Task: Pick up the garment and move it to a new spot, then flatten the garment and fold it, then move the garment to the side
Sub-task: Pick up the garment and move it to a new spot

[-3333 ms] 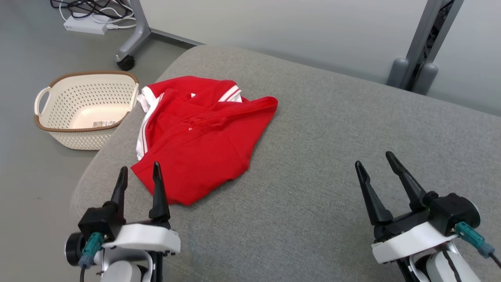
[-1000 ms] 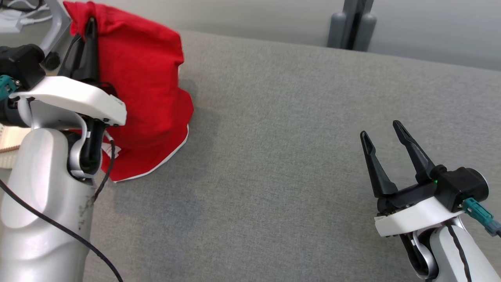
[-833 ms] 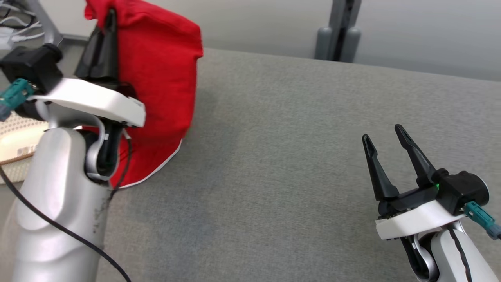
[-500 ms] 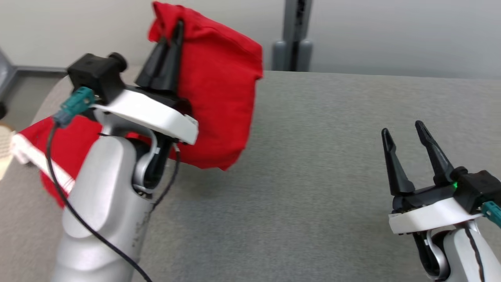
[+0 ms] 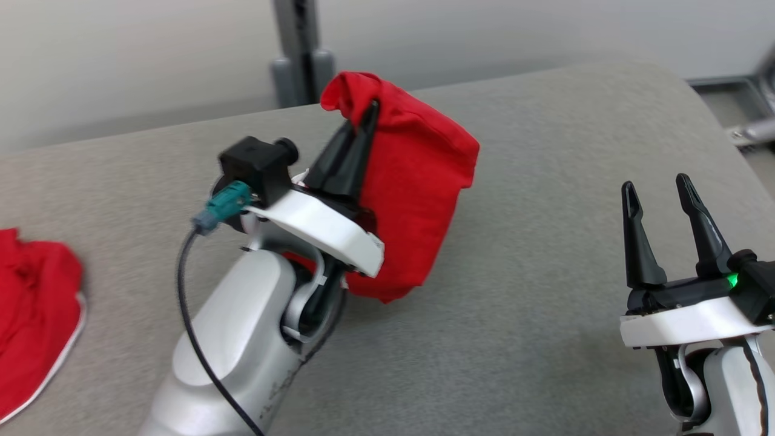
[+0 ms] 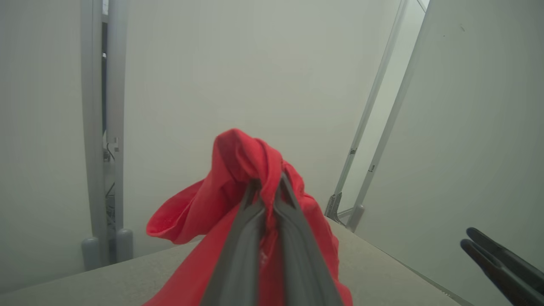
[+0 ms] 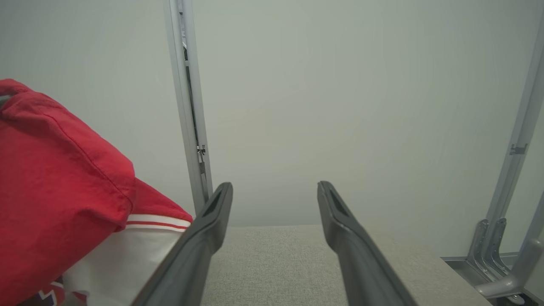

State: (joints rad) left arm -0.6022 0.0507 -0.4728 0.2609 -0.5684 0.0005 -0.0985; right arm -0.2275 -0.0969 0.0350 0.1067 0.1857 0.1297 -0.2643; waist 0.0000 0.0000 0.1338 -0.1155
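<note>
Red garment (image 5: 418,200) hangs from our left gripper (image 5: 370,109), whose fingers are pinched together on a bunched fold at its top, raised over the middle of the grey upholstered surface (image 5: 545,315). More red cloth with a white hem (image 5: 36,327) lies at the left; we cannot tell whether it joins the lifted part. Our right gripper (image 5: 656,181) hovers near right, fingers spread, empty.

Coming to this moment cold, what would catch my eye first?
The red garment stands out most: it hangs in a bunch over the grey cushion at the middle of the head view, pinched at its top by the shut left gripper. At the lower right, the right gripper stands open and empty.
</note>
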